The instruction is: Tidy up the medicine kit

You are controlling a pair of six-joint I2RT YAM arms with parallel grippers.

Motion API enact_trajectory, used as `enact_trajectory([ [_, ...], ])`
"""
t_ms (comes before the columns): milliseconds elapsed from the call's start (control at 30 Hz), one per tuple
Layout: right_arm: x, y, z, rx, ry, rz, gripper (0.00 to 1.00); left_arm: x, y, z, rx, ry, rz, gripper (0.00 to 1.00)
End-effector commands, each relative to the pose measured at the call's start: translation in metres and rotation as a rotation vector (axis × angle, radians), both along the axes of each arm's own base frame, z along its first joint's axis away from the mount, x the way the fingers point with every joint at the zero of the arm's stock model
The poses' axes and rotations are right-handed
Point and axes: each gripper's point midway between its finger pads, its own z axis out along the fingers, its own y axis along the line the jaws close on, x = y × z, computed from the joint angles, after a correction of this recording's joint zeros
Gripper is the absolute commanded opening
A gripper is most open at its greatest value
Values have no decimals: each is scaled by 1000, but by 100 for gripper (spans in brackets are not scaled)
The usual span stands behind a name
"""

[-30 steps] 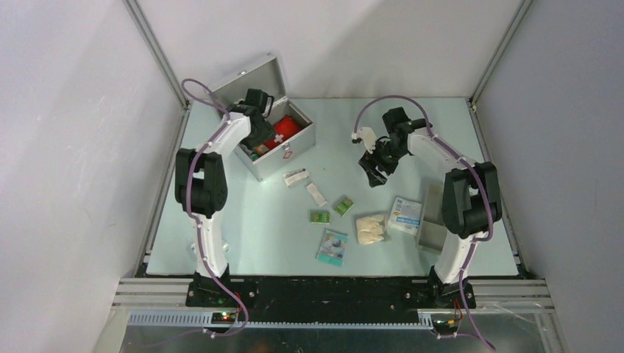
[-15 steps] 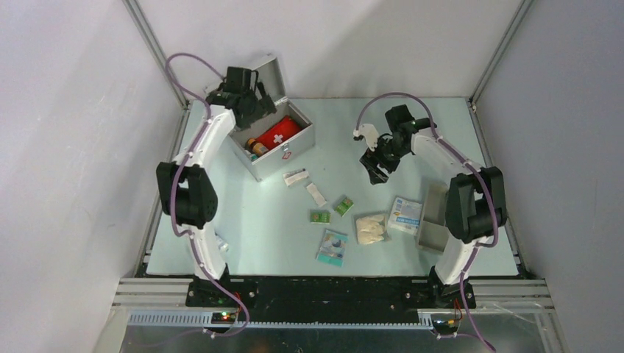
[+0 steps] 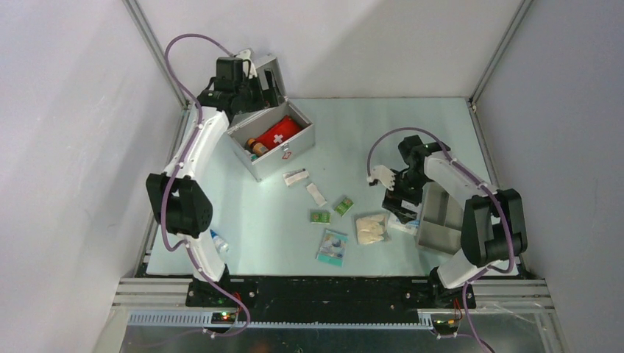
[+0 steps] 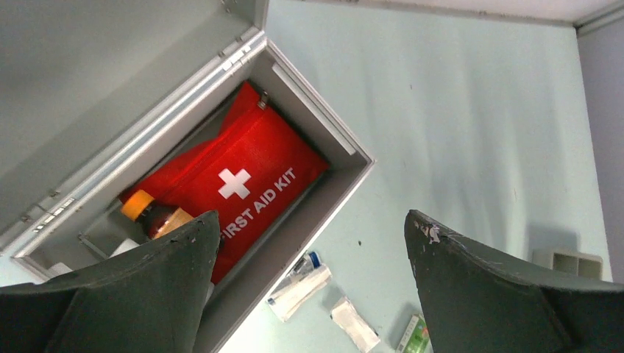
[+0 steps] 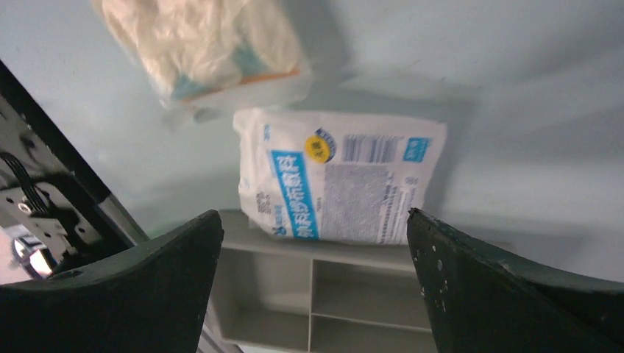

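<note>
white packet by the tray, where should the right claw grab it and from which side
Probably from straight above, pinching its middle: the packet lies flat on the table, and one long edge sits against the tray, so a side approach there looks blocked.

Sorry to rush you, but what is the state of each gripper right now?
Left gripper: open, empty, facing the medicine kit.
Right gripper: open, empty, over the white packet.

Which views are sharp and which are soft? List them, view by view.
Left wrist: sharp, the lettering on the red pouch reads cleanly. Right wrist: soft, the clear bag smeared, fine print on the white packet unreadable. Top external: even light, only soft shadows.
</note>
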Motion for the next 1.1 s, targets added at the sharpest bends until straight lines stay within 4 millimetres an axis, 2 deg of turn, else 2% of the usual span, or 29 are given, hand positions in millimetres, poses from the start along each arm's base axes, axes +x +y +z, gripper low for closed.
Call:
enact_trajectory([
  [0, -8, -12, 7, -43, -60, 118, 99, -9, -12, 12, -18, -38, -73, 99],
  [67, -14, -12, -1, -52, -51, 135, 96, -8, -12, 13, -21, -41, -62, 99],
  [167, -21, -12, -14, -56, -38, 157, 86, -6, -10, 15, -14, -48, -42, 98],
  [267, -20, -11, -23, -57, -49, 170, 82, -6, -9, 16, -1, -55, -42, 98],
  [400, -15, -11, -37, -69, -76, 181, 78, -7, -7, 20, 8, -68, -38, 98],
  [533, 1, -12, -56, -109, -169, 189, 73, -8, -4, 23, 23, -80, -32, 98],
  [600, 8, -13, -60, -121, -205, 185, 65, -8, -3, 23, 30, -81, -30, 98],
  [667, 15, -14, -61, -141, -241, 186, 54, -9, -2, 24, 38, -87, -30, 97],
  [767, 31, -14, -46, -165, -318, 184, 28, -11, -4, 30, 52, -105, -37, 97],
  [800, 38, -11, -37, -154, -343, 181, 23, -11, -4, 31, 53, -109, -39, 97],
  [900, 53, 9, -1, -53, -404, 166, 17, -12, -5, 37, 66, -126, -48, 97],
  [933, 62, 21, 17, -2, -428, 163, 11, -12, -4, 38, 71, -131, -48, 97],
  [967, 66, 26, 24, 24, -424, 146, 6, -11, -3, 41, 82, -140, -48, 97],
  [1000, 76, 38, 44, 73, -446, 145, 0, -11, -2, 42, 87, -145, -49, 97],
  [1033, 89, 47, 60, 103, -468, 130, 0, -11, -1, 44, 100, -156, -52, 97],
  [1067, 92, 55, 67, 135, -463, 133, 0, -11, -1, 46, 102, -160, -52, 97],
])
